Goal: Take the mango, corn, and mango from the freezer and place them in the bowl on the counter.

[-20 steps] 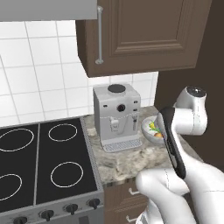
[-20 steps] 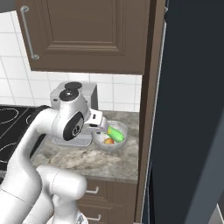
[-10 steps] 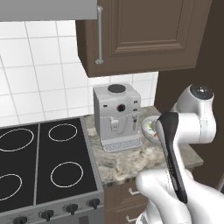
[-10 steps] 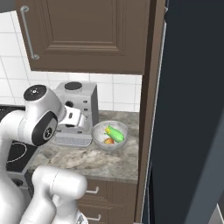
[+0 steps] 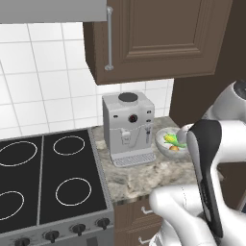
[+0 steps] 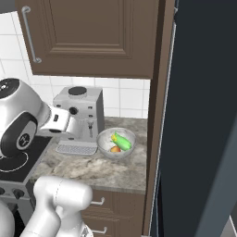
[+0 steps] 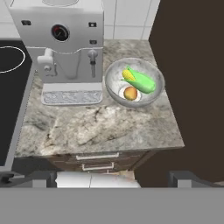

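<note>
The whitish speckled bowl (image 7: 134,82) stands on the marbled counter (image 7: 96,127), right of the coffee machine. In it lie a corn (image 7: 139,79) with green husk and an orange-yellow mango (image 7: 130,93). The bowl (image 6: 116,143) with corn (image 6: 121,140) and mango (image 6: 115,149) also shows in the right base view, and the bowl (image 5: 170,142) in the left base view. My gripper (image 7: 109,180) hangs above the counter's front edge, back from the bowl, open with nothing between its fingertips (image 7: 188,178). The dark freezer (image 6: 203,115) rises on the right.
A grey coffee machine (image 7: 65,48) stands at the counter's back left, beside a black stove top (image 5: 43,178). Brown wall cabinets (image 6: 92,37) hang above. A brown side panel (image 7: 192,65) borders the counter on the right. Drawers with silver handles (image 7: 98,156) sit below.
My arm has drawn back and left, away from the bowl, so its hand no longer hangs over it. Bowl, corn and mango have stayed in place. The gripper remains open.
</note>
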